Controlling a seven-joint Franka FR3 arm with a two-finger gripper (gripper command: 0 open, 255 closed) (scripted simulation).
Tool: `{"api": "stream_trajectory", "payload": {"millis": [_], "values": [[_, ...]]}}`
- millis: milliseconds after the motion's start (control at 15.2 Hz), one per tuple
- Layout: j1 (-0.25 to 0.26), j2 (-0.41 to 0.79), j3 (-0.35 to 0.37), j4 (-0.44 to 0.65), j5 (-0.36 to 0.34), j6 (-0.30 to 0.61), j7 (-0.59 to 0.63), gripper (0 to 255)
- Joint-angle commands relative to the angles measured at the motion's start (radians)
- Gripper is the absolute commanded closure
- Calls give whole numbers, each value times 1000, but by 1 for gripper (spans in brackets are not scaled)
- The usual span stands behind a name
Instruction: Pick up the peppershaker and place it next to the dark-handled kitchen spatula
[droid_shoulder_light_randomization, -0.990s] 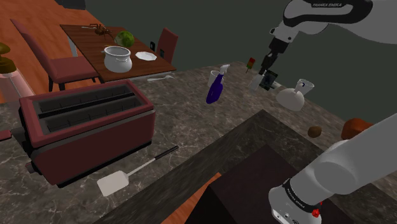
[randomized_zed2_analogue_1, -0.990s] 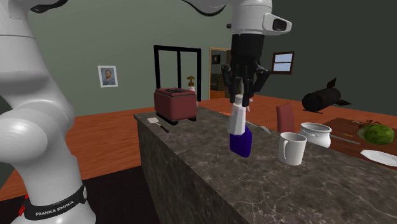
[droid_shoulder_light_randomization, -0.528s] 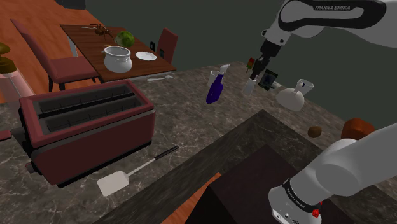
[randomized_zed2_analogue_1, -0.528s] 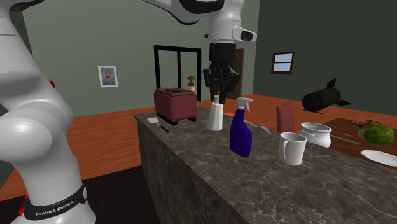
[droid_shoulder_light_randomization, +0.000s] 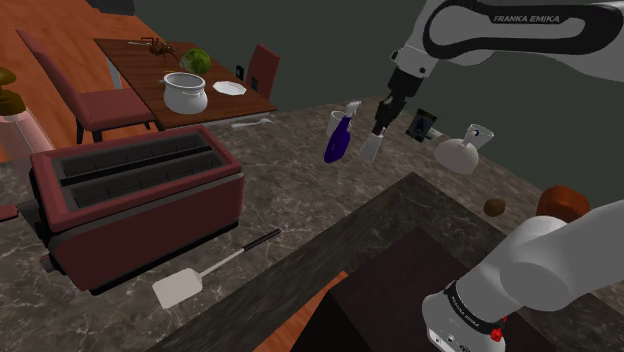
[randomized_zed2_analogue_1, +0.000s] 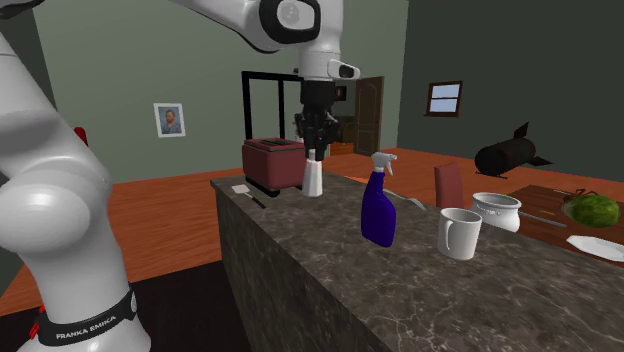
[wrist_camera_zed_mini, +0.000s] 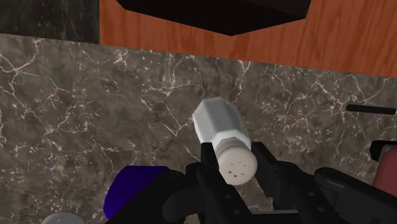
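Here's the black two-finger claw (droid_shoulder_light_randomization: 381, 126), fingers closed tight around the cap end of the white faceted pepper shaker (droid_shoulder_light_randomization: 371, 149). The wrist view puts it beyond doubt: both fingers of the claw (wrist_camera_zed_mini: 234, 159) press on either side of the perforated top, and the shaker (wrist_camera_zed_mini: 219, 127) points away from the hand towards the stone below. It hangs in the air, clear of the dark veined marble worktop (droid_shoulder_light_randomization: 300, 195), body down and tipped a little off upright.

In the shoulder view, the blue spray bottle with a white trigger (droid_shoulder_light_randomization: 338, 140) stands just beside the shaker at nine o'clock, with a white mug (droid_shoulder_light_randomization: 336, 121) tucked close behind it. Just past three o'clock sits a white jug (droid_shoulder_light_randomization: 460, 152).

Further out, between eight and nine o'clock, sits the long dark red toaster (droid_shoulder_light_randomization: 135, 205). Between seven and eight, well apart from the shaker, the spatula with a white blade and a dark handle (droid_shoulder_light_randomization: 215, 268) lies flat near the worktop's front edge.

From the second exterior view, the claw (randomized_zed2_analogue_1: 314, 150) holds the shaker (randomized_zed2_analogue_1: 313, 178) in front of the toaster (randomized_zed2_analogue_1: 275, 165), with the spatula (randomized_zed2_analogue_1: 245, 192) at eight o'clock and the bottle (randomized_zed2_analogue_1: 378, 212) and mug (randomized_zed2_analogue_1: 459, 233) towards four.
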Motion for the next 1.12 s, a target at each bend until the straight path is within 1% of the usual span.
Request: {"api": "stream_trajectory", "payload": {"millis": [0,528,1056], "values": [[21,-13,35,-20,12,12,52,255],[101,5,171,-36,57,64,241,255],[175,92,305,21,79,116,436,255]]}}
